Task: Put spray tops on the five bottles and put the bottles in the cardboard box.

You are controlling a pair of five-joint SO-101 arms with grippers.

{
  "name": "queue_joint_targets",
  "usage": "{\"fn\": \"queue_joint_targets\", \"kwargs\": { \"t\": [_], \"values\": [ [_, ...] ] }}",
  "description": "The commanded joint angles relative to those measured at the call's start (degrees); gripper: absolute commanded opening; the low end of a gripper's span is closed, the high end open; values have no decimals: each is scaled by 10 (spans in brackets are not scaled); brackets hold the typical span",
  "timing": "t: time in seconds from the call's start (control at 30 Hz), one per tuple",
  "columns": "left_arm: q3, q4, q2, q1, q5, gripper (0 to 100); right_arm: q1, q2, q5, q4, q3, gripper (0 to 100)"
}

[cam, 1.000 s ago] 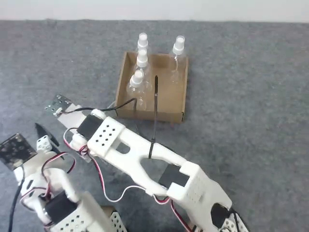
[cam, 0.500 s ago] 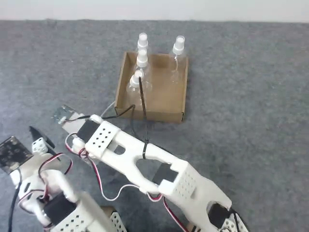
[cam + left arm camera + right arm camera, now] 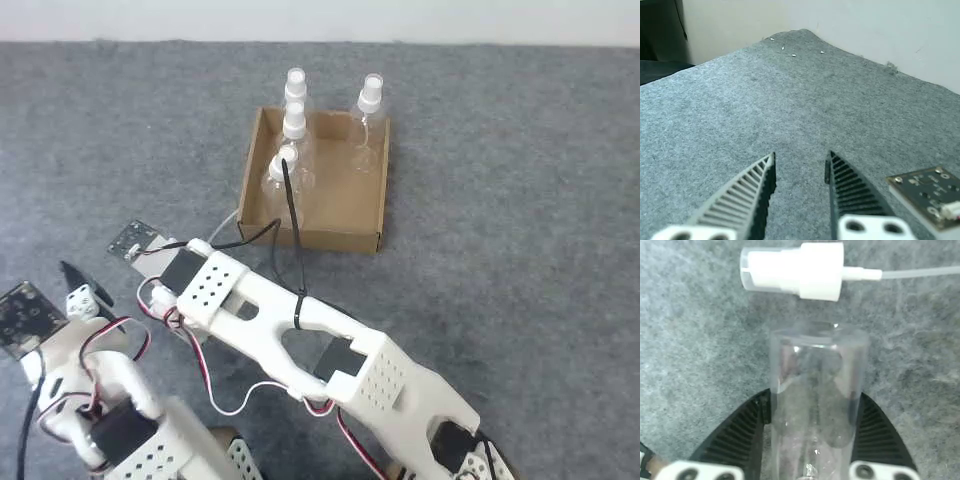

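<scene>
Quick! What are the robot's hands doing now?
Left hand: open, empty.
Right hand: closed on a topless bottle.

Reads as a robotics lab or hobby bench, not a production floor. The work surface is grey felt-like matting (image 3: 520, 200), running back to a plain pale wall (image 3: 450, 20) behind the cardboard box (image 3: 330, 215). In front of the box are white 3D-printed arm links (image 3: 300, 325) with perforated shells, an exposed black servo (image 3: 345, 365), and loose red and white wiring (image 3: 205, 365) held by a cable tie (image 3: 299, 312). A bare, unhoused circuit board (image 3: 30, 315) sits front-left of the box. The left wrist view shows the same matting meeting the wall, bare-board style throughout.
</scene>
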Motion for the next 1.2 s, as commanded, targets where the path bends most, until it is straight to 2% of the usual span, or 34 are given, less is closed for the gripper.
{"fn": "queue_joint_targets", "kwargs": {
  "t": [0.0, 0.6, 1.17],
  "values": [
    [-2, 2, -11, -4, 6, 154, 0, -50, 4, 20, -38, 136],
    [6, -2, -11, 0, 6, 154, 1, -207, 5, 193, -38, 138],
    [7, -2, -11, 1, 6, 156, 61, -356, 3, 225, 3, 134]
  ]
}}
